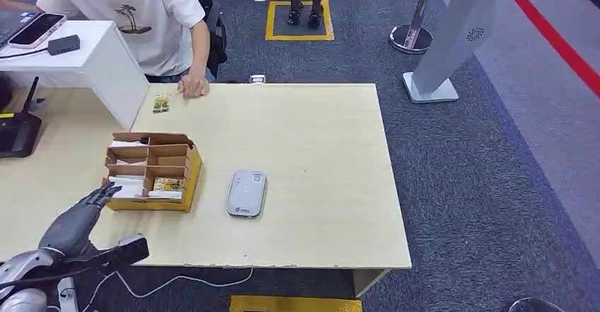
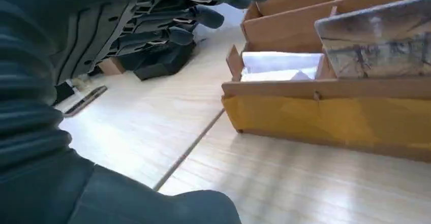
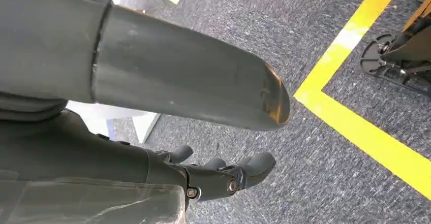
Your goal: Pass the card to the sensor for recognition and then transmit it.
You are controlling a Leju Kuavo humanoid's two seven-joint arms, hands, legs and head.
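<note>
Tabletop: pale wooden tabletop (image 1: 311,135), seen whole from the head view; the left wrist view gives a low grazing look along its grain (image 2: 284,183).
Card box: compartmented brown cardboard box with a yellow outer wall (image 1: 151,171), near the tabletop's left part. Head view looks down into the cells; left wrist view shows the yellow side wall (image 2: 330,120) and the dividers edge-on.
Card in box: small yellow-printed card (image 1: 168,183) in a front cell, with white cards in the cells beside it. From the wrist, a glossy card stands tilted in a cell (image 2: 376,41), print blurred.
Loose card: second small yellow-patterned card (image 1: 161,102) flat on the tabletop near the far edge, well apart from the box.
Sensor: flat rounded grey card reader (image 1: 247,193) just right of the box, not touching it.
Left hand: dark left hand (image 1: 79,216) hovers just left of the box, fingers spread apart, nothing in them; wrist view has the fingertips (image 2: 203,16) near the box's corner.
Right hand: dark right hand (image 3: 218,176) hangs over grey carpet with a yellow floor stripe (image 3: 356,127); fingers loosely curled, apart, holding nothing.
Person: person in a white T-shirt (image 1: 152,15) at the far edge, one hand resting on the tabletop (image 1: 192,85).
Side items: black router (image 1: 18,129) at left.
</note>
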